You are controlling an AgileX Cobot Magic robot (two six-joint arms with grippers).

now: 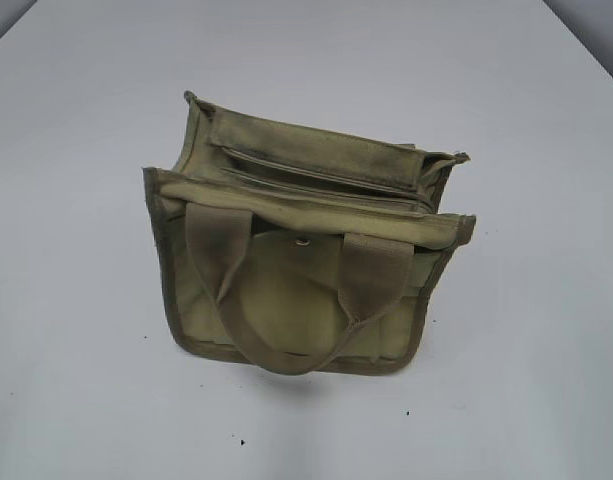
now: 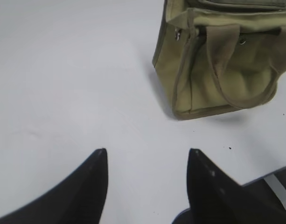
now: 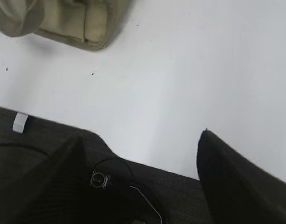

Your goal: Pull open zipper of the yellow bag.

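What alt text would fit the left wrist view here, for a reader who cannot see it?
A small olive-yellow canvas bag stands on a white table at upper right, one webbing handle hanging down its front. The left end effector is open and empty in the foreground, well short of the bag.

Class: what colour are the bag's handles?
Khaki-olive, matching the yellow bag; the handles show best in the exterior view.

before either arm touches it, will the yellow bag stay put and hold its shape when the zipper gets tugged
Probably not by itself. The yellow bag looks like soft canvas, its top edges sagging and its handles drooping, so it should buckle under a pull. Nothing pins it to the white table, so it would likely slide or tip. The zipper sits high, adding leverage.
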